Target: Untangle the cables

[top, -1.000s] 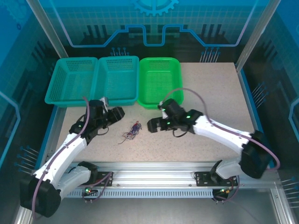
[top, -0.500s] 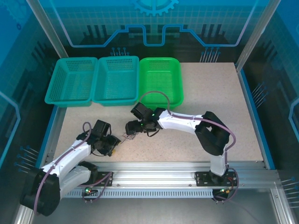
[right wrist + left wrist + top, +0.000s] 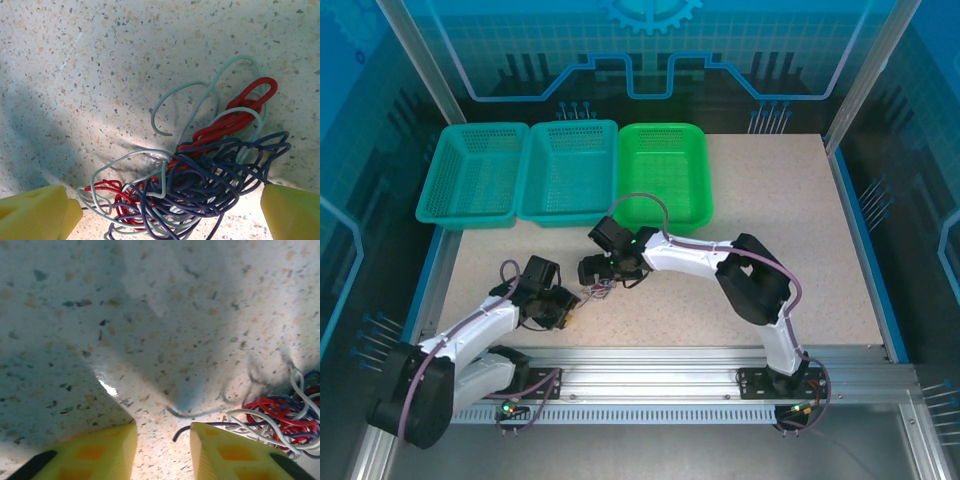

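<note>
The tangle of thin red, dark blue and pale cables (image 3: 200,170) lies on the speckled surface (image 3: 75,60). The right tool (image 3: 165,210) stands wide open around it, empty. The left tool (image 3: 162,450), at its 8 o'clock, is partly open, empty. I think this is the grabbing step: next, each tool must pinch one cable.

Bright, cool overhead light evenly covers the desk (image 3: 800,240) in the sharp top view, and the left wrist picture is reasonably sharp too, with bluish shadows at 9 and 12 o'clock and a glare speck at 8 o'clock.
</note>
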